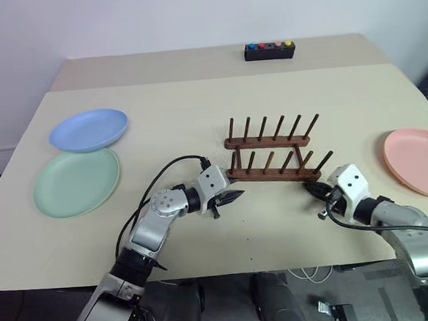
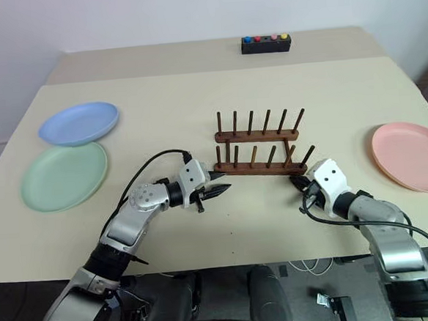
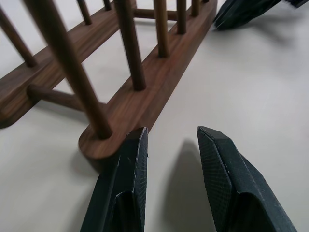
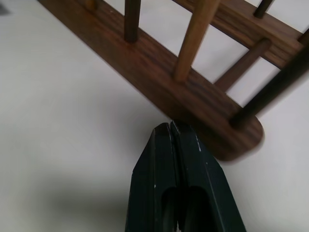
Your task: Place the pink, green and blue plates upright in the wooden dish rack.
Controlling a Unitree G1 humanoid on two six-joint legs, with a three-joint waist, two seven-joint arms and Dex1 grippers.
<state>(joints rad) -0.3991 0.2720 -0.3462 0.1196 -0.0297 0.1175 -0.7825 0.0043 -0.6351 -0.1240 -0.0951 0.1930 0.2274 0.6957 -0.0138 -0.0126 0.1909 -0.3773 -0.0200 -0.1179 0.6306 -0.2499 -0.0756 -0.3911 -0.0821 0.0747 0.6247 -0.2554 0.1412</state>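
While empty, rack between claws.

Surface: pale beige, matte, seen with a second, slightly darker section joined along its far edge. Black box: set on the far section, topped by a row of blue, red and yellow buttons.

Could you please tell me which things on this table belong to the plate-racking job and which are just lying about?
Part of the job:
- pink plate
- green plate
- blue plate, overlapping the green one's far edge
- wooden dish rack, no plates in it yet

Just lying about:
- black box with coloured buttons at the table's far edge
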